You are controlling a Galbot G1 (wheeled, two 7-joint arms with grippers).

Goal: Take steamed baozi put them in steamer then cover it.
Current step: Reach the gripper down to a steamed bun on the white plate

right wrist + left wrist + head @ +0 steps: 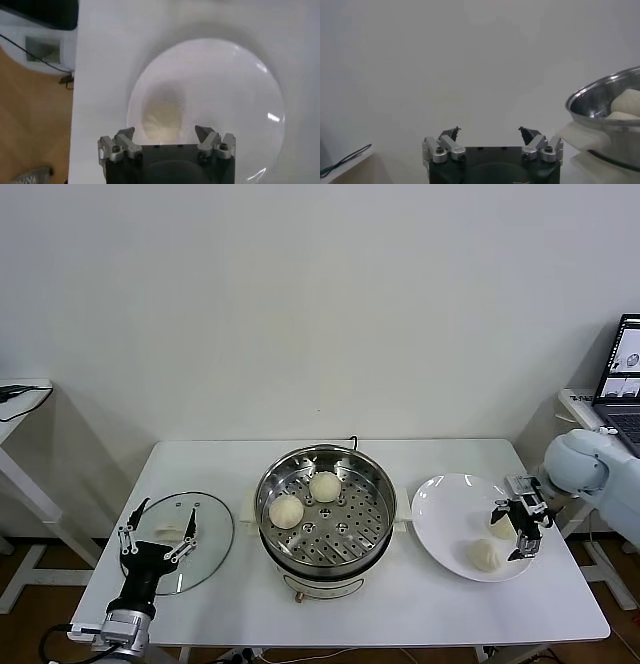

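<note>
My right gripper [518,530] hangs with its jaws spread wide and nothing between them, poised over the white plate [440,514] at the right side of the table [420,604]. In the right wrist view the same gripper [165,134] looks straight down on one baozi [163,112], which lies just ahead of the fingertips [126,134]; I cannot tell whether they touch it. From the head view I count two steamed baozi on the plate: one [500,525] partly behind my fingers and one [484,555] nearer the plate's front rim.

My left gripper [158,526] is also wide and empty, parked above the cover [205,539], the glass lid lying flat on the table's left side, well apart from the plate. The left wrist view shows that gripper [490,132] facing the blank wall, with the steamer's rim [600,90] off to one side.

The steamer [326,519] stands uncovered in the middle of the table, between lid and plate. On its perforated tray sit two more baozi: one [286,510] toward my left and one [324,486] farther back. That makes four buns in all, one steamer, one cover, one plate.
</note>
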